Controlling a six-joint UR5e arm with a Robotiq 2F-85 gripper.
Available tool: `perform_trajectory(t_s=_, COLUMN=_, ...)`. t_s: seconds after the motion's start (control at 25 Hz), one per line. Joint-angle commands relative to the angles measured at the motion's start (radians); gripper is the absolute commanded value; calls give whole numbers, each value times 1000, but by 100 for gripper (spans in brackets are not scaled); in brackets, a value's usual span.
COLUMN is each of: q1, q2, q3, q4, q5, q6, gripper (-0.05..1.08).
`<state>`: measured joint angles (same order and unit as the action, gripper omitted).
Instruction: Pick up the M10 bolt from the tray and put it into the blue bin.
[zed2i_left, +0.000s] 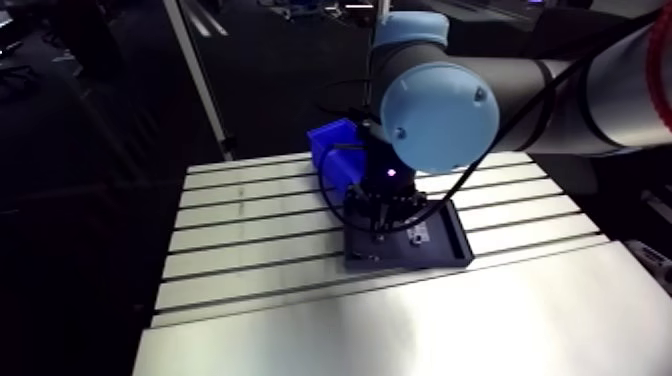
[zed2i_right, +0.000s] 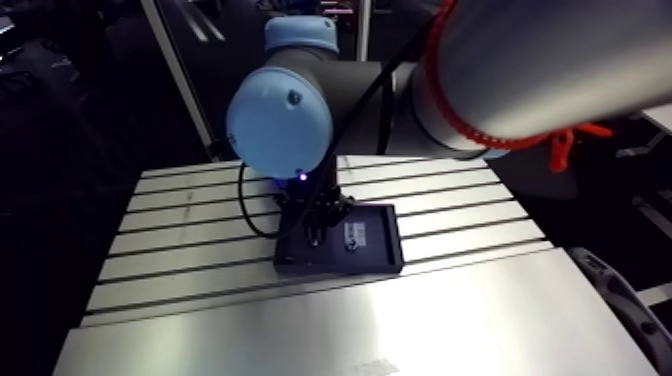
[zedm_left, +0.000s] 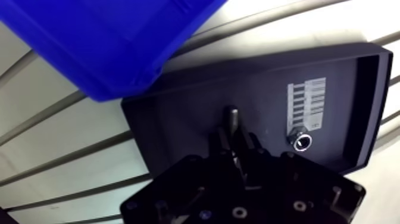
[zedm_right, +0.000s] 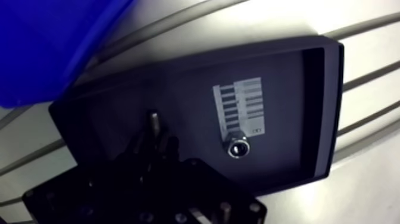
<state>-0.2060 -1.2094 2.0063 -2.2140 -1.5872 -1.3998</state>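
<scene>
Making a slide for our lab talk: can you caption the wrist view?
Tool shut on a bolt over the dark tray, a second fastener beside its label, blue bin alongside.

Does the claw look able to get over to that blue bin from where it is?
Probably yes. The claw, shut on the bolt, is low over the tray; the blue bin stands right beside it, and nothing lies between.

My arm (zed2i_left: 590, 95) reaches in from the side and bends at its blue-capped joint (zed2i_left: 438, 115), with my wrist (zed2i_left: 388, 175) pointing straight down. My jaws hang low, drawn close and pinched on a bolt (zedm_left: 231, 117) whose shaft sticks out ahead of them.
</scene>
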Motion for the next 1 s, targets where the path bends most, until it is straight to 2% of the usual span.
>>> perform_trajectory(t_s=0.04, q1=2, q2=0, q3=1, q4=-11, q5=-4, q6=-3, gripper=81)
perform_trajectory(t_s=0.12, q1=2, q2=-2, q3=1, q4=-11, q5=-4, q6=-6, gripper=82)
perform_trajectory(t_s=0.44, q1=0, q2=-43, q3=-16, q4=10, q5=-30, q6=-11, gripper=88)
perform_trajectory(t_s=0.68, q1=-1, q2=-95, q3=-20, q4=67, q5=-33, q6=-18, gripper=95)
perform_trajectory(t_s=1.0, q1=16, q2=-138, q3=-77, q4=164, q5=-30, q6=-170, gripper=107)
